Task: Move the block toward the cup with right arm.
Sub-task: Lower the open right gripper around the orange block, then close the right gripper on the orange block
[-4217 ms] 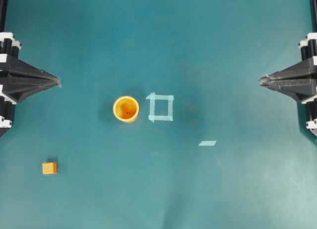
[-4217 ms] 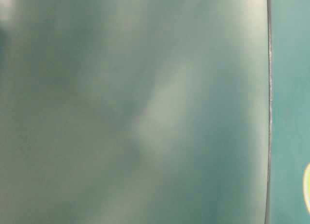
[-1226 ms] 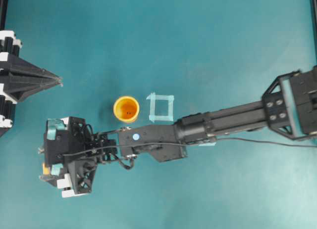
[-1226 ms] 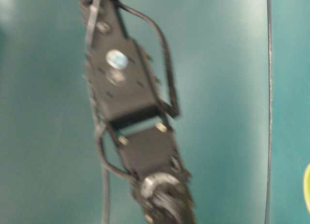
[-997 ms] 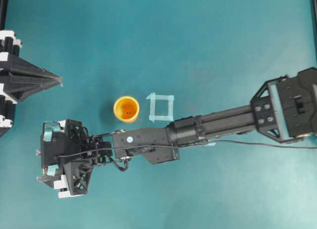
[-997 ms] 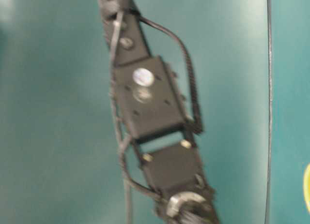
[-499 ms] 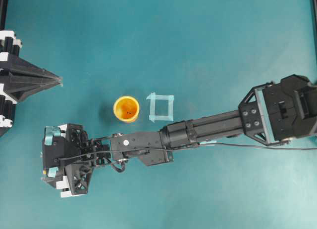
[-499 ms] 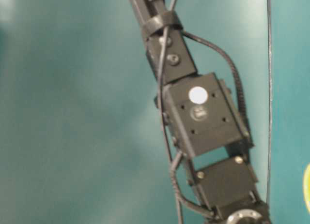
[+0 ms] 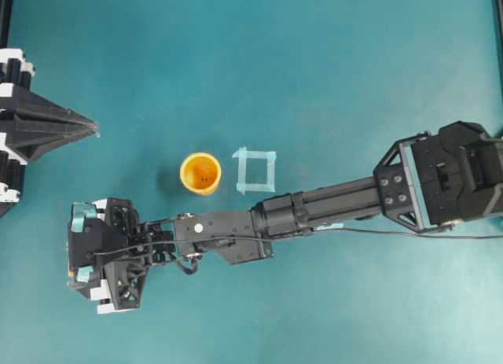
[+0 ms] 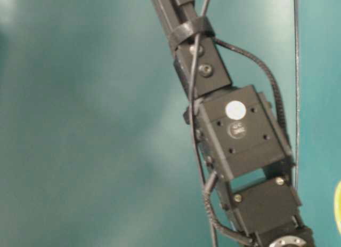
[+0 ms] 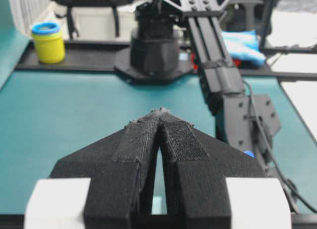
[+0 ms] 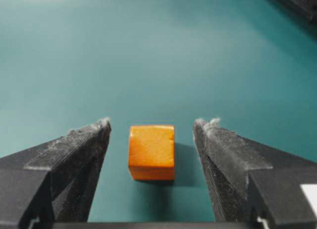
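The right gripper [image 12: 152, 127] stands wide open, one finger [image 12: 74, 155] on each side of the single block [image 12: 151, 152] in the lower middle of the right wrist view. The block sits on the teal table [image 12: 158, 51], with a gap of bare surface showing between it and each finger; nothing touches it. In the overhead view the same gripper [image 9: 78, 258] lies at the lower left, hiding the block beneath it.

From there the right arm [image 9: 314, 215] stretches across the lower middle of the overhead view to the right edge, a thin black cable [image 9: 393, 233] trailing along it. In the table-level view a section of that arm [image 10: 240, 135] fills the right half, bearing one round white sticker [image 10: 235, 110]; no writing on it can be read.

One cup [image 9: 200, 173] stands left of centre in the overhead view, above the arm and up and to the right of the gripper, well apart from it. Just right of the cup is one square outline of pale tape [image 9: 256, 170].

The left gripper [image 11: 161, 113] rests closed, its two fingertips meeting at a point; overhead it [image 9: 93, 129] sits at the left edge. Behind it, in the upper left of the left wrist view, stands one yellow jar [image 11: 48, 42] with a blue rim. No brand or label is legible anywhere.
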Motion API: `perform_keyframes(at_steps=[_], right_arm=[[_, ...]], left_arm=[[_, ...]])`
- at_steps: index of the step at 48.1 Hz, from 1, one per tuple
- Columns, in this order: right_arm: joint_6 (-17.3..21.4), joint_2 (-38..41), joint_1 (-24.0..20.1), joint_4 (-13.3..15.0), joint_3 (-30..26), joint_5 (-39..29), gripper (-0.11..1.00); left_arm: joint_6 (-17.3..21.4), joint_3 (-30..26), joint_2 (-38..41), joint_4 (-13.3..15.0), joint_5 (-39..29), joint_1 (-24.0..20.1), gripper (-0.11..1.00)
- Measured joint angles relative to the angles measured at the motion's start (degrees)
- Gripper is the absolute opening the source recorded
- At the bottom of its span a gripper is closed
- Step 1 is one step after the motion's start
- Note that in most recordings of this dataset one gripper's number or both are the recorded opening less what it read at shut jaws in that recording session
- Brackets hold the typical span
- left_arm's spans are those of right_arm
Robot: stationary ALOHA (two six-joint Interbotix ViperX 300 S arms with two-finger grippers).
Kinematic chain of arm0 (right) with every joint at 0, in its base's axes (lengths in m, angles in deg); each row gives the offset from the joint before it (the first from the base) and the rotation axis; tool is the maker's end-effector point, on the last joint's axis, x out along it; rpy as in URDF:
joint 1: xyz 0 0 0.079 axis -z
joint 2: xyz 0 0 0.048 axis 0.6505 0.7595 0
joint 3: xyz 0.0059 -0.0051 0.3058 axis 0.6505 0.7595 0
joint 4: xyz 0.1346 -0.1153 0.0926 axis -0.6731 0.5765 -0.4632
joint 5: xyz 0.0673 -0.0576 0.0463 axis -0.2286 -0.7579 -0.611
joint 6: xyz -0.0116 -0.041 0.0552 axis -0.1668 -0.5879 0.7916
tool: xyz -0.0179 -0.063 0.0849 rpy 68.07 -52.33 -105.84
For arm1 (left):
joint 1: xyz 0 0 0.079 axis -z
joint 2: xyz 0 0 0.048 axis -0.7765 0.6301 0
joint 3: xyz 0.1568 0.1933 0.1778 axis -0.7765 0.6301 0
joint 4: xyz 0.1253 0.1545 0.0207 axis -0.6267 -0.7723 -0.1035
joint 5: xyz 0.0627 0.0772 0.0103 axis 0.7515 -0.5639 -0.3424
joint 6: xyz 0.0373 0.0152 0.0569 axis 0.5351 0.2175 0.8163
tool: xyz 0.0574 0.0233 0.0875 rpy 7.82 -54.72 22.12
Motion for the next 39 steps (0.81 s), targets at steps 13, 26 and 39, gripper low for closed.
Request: perform_keyframes(at_steps=[13, 26, 39], right_arm=[[0.0, 0.5, 0.0, 0.0, -0.1, 0.0, 0.67], [0.0, 1.4, -0.3, 0.0, -0.1, 0.4, 0.67], [0.0, 2.2, -0.5, 0.0, -0.9, 0.4, 0.65]], left_arm=[[0.1, 0.1, 0.0, 0.0, 0.0, 0.0, 0.0], [0.1, 0.0, 0.0, 0.1, 0.0, 0.0, 0.0], [0.1, 0.0, 0.0, 0.1, 0.0, 0.0, 0.0]])
